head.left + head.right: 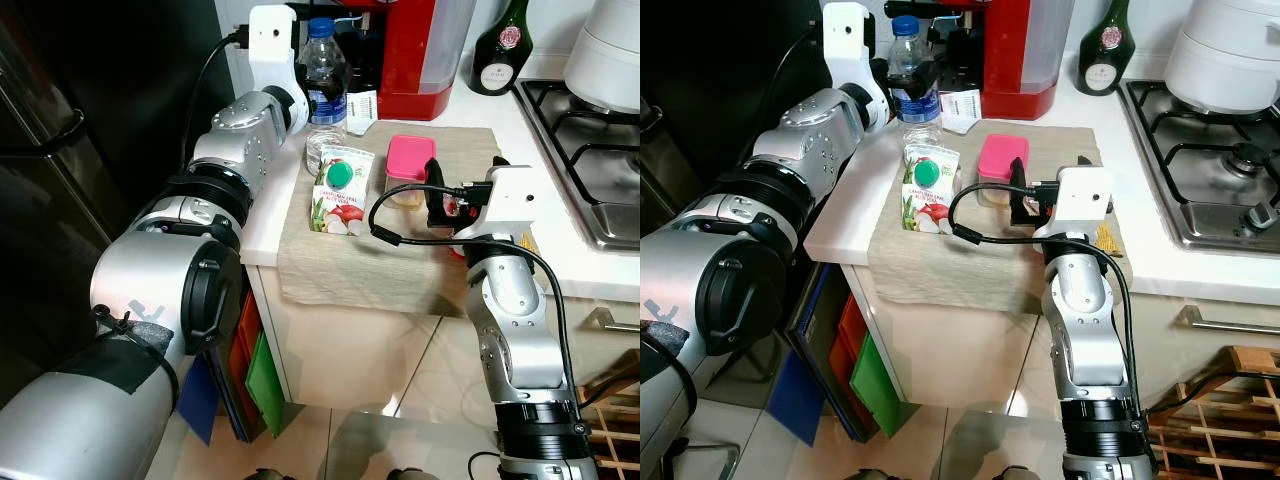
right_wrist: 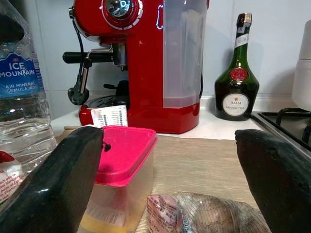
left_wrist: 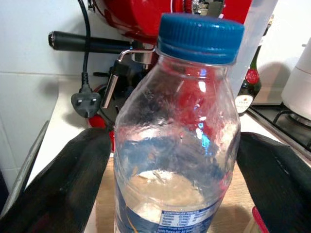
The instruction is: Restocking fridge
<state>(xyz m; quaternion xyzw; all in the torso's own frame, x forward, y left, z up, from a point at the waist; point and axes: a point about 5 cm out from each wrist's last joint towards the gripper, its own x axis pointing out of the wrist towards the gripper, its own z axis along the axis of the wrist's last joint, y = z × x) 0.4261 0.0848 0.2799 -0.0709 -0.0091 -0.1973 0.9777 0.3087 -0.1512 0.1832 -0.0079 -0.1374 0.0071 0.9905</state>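
A clear water bottle (image 1: 324, 80) with a blue cap is standing upright on the white tabletop (image 1: 560, 250), at the far left corner of a beige cloth (image 1: 350, 270). The left gripper (image 1: 300, 105) is being held at this bottle, its black fingers (image 3: 63, 189) spread open on either side of it; whether they are touching the plastic cannot be told. Just in front of the bottle, a carton (image 1: 340, 190) with a green cap is lying on the cloth, and a small tub with a pink lid (image 1: 410, 165) is standing beside it. The right gripper (image 1: 445, 205) is being held low over the cloth near the tub, its fingers (image 2: 53, 179) wide apart and gripping nothing, with a clear bag of food (image 2: 204, 213) lying between them. Behind the cloth, a red coffee machine (image 2: 146, 63) and a dark green bottle (image 2: 237, 82) are standing against the wall. A gas hob (image 1: 590, 150) is lying to the right.
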